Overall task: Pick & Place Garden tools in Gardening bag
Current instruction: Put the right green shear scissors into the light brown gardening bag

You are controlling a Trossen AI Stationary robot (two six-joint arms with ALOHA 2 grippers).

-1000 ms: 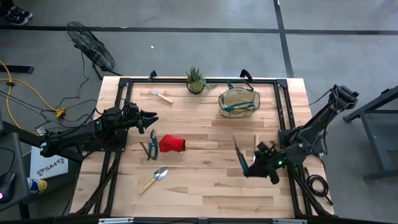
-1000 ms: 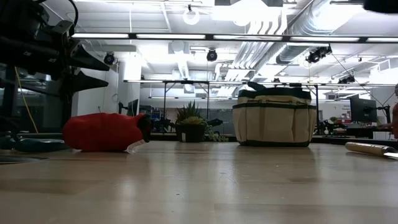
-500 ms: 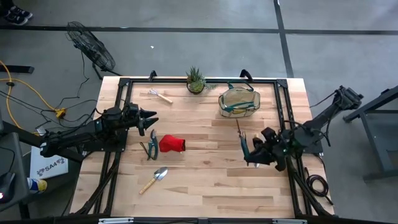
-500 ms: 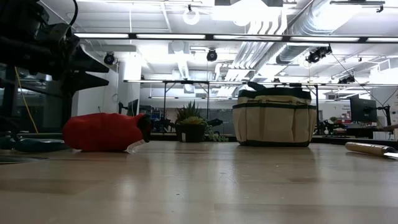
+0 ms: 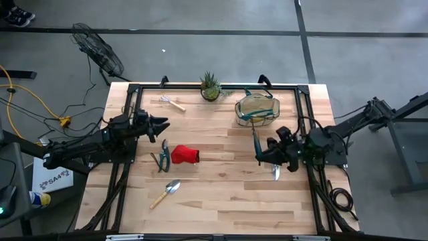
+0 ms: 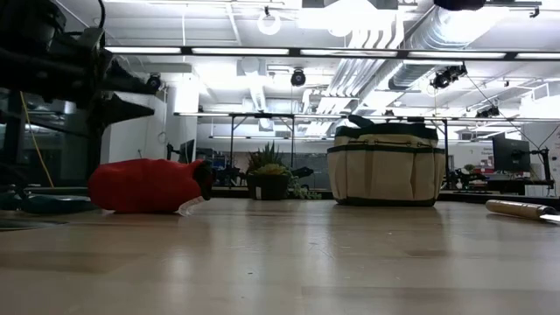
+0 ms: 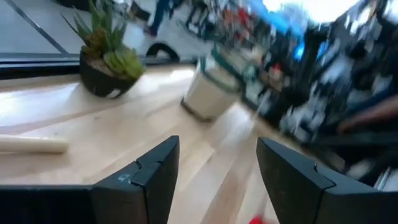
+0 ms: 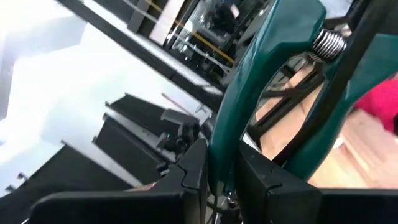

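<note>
My right gripper [image 5: 266,152] is shut on teal-handled pruning shears [image 5: 255,140], held above the table just near of the tan gardening bag [image 5: 257,109]. My left gripper [image 5: 162,125] hangs open and empty over the table's left part, above a red glove [image 5: 185,154] and a second pair of shears [image 5: 161,156]. A trowel [image 5: 165,194] lies near the front left. A small rake [image 5: 172,102] lies at the far left. Another trowel's blade [image 5: 276,173] shows under my right arm. My right gripper pinches a teal handle of the shears [image 8: 231,134] between its two fingers [image 8: 194,167]. It comes roughly level from the table's right side. The shears are lifted clear of the table, and their blades [image 5: 254,136] point toward the far edge and the bag.
A spiky potted plant [image 5: 210,87] stands at the far edge, left of the bag. Black frame rails [image 5: 302,107] run along the table's sides. In the low view the glove [image 6: 149,185], plant [image 6: 267,179] and bag [image 6: 385,166] stand in a row.
My right gripper has carried the shears from the table's near right toward the far edge and the bag, turning so that the blades now point toward the bag. The trowel it had stood over stays on the table.
</note>
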